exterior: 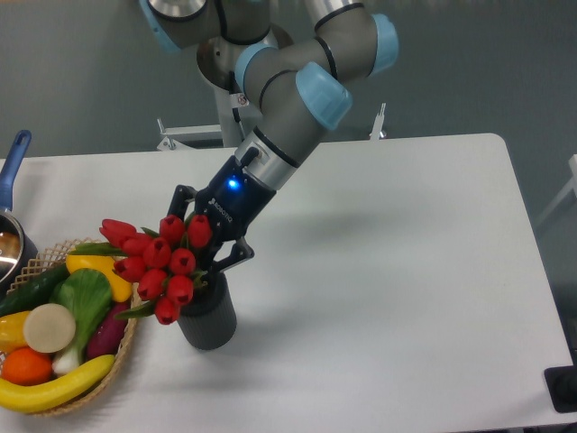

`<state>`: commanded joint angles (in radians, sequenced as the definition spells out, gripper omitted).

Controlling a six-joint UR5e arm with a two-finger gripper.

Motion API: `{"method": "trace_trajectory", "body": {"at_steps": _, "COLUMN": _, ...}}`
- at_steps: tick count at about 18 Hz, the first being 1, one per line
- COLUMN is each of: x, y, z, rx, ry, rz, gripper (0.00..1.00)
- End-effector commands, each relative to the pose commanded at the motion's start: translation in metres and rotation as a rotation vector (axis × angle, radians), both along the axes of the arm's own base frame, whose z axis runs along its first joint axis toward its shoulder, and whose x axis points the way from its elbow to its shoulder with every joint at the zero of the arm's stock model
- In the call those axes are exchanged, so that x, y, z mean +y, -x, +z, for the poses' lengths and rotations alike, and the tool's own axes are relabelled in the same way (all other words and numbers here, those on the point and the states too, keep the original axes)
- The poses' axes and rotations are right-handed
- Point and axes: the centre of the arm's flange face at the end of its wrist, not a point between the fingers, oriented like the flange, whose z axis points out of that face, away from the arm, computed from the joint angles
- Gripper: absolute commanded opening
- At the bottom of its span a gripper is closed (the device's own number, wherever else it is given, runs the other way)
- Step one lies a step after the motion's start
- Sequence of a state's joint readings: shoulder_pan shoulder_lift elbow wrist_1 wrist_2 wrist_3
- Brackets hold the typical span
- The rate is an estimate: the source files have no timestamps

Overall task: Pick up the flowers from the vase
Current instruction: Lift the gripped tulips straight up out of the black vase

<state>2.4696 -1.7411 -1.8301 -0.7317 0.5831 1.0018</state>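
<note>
Camera view, only one: gripper (209,255) comes down at a slant from upper right, blue light lit on its body. Fingers closed around the stems of the flowers (160,266), gripping them just above the vase (208,316). Red tulip bunch tilts out to the left of the vase, buds fanned over the vase mouth and overlapping the near edge of the wicker basket (115,365). Cannot tell whether stem ends are still inside the vase mouth, leaves and gripper hide it. Vase stands upright on the white table (388,271), dark grey, just right of the basket. Basket holds a banana, an orange, green and yellow vegetables. Left of the basket, at frame edge, a metal pot (11,239) with blue handle.
</note>
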Motion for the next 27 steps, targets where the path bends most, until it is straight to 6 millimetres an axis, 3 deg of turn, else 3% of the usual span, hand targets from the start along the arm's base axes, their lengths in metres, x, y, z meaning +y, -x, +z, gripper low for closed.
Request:
{"method": "trace_trajectory", "body": {"at_steps": 18, "x": -0.011, "y": 0.005, "z": 0.103, "rx": -0.033, "ry": -0.086, "rz": 0.100, "gripper": 0.45}}
{"method": "trace_trajectory", "body": {"at_steps": 27, "x": -0.019, "y": 0.027, "z": 0.145, "rx": -0.040, "ry": -0.114, "rz": 0.171, "gripper": 0.45}}
